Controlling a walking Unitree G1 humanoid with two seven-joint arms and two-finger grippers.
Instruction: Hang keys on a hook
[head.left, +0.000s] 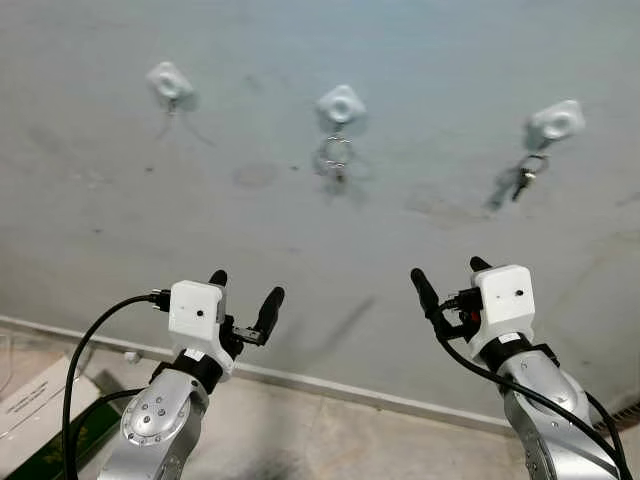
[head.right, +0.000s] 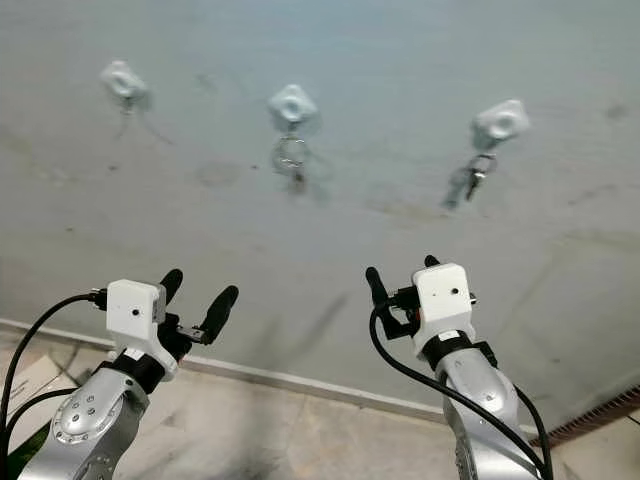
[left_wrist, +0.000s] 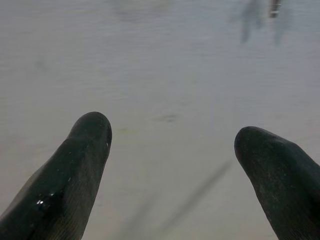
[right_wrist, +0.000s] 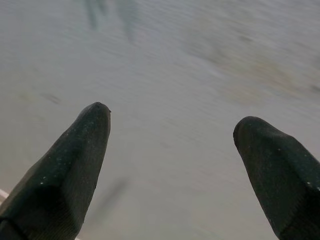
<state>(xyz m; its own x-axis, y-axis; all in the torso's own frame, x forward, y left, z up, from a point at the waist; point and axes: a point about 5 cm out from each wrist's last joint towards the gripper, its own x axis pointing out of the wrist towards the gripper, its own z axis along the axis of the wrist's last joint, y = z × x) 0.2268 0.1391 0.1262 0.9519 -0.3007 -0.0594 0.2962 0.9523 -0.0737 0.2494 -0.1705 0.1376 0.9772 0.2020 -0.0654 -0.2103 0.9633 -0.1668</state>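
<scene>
Three white plastic hooks, each a rounded diamond-shaped pad, stand in a row on the grey wall (head.left: 420, 130) before us, a smooth plastered face mottled with faint stains. Taking the middle hook (head.left: 341, 104) as our mark: from it hangs a thin metal key ring (head.left: 334, 157), a bright loop lying flat against the plaster just below the pad. Well to its left is the left hook (head.left: 169, 81), where we can make out little more than a thin shadow beneath the pad. Well to its right, the right hook (head.left: 556, 122) carries a small dark bunch of keys (head.left: 527, 172), dangling close under it and throwing a slanted shadow.

Far below the middle hook and to its left, our left gripper (head.left: 245, 290) is raised on its silver arm, its two long black rubbery fingers spread apart with nothing between them; the left wrist view shows blunt rounded fingertips (left_wrist: 90, 131) against blurred wall. Below and to the right of the middle hook, our right gripper (head.left: 447, 272) is likewise lifted, fingers parted and empty, a white boxy housing behind them and black cable looping down. A pale skirting strip (head.left: 330, 385) runs along the foot of the wall, beneath both grippers, above a speckled stone floor (head.left: 300, 440).
</scene>
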